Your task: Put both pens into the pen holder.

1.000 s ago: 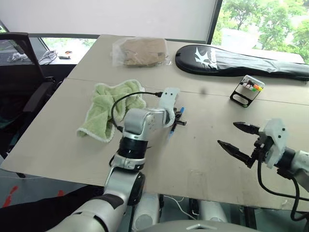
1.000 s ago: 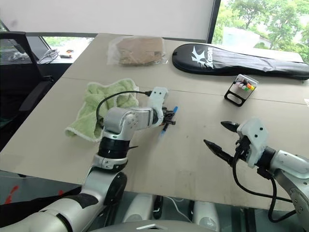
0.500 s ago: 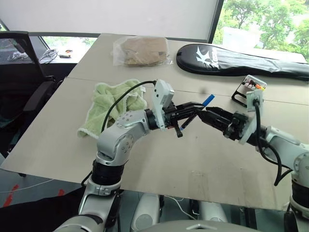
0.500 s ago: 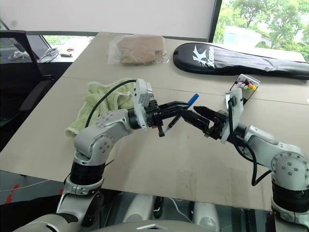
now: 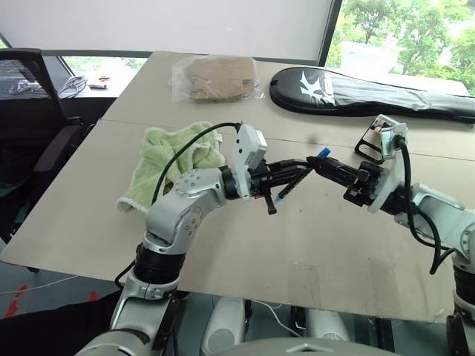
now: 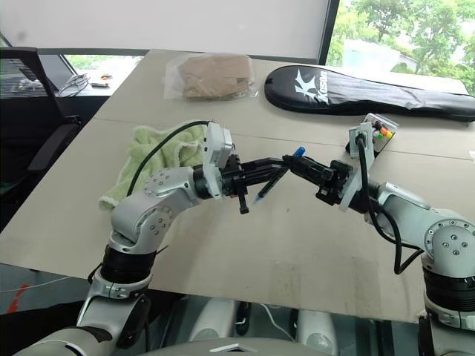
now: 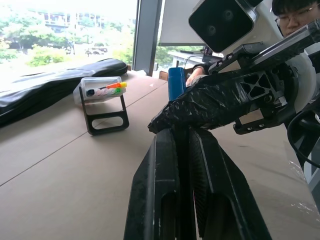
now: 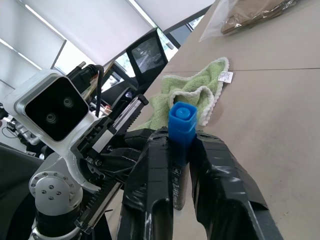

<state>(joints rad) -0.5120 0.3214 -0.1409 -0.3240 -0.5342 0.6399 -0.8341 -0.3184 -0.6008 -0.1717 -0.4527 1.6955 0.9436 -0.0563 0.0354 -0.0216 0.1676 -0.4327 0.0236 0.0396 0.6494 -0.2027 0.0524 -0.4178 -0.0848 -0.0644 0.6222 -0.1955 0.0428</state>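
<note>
Item: blue-capped pen [image 6: 280, 170], thin, black-barrelled, hanging in mid-air above the table [image 5: 319, 245] between your two arms. You are pinching it from both sides: left gripper [image 5: 300, 167] is clamping the barrel, right gripper [image 5: 320, 165] is closing on the blue-cap end. Handling, as judged: light, stiff, smooth, prone to pivoting; grip mid-barrel, not the cap. Pen holder [image 5: 379, 139] is standing well apart, behind your right arm, beside the black racket bag [image 5: 371, 94]. Green towel [image 5: 172, 165] is lying beyond your left arm.
</note>
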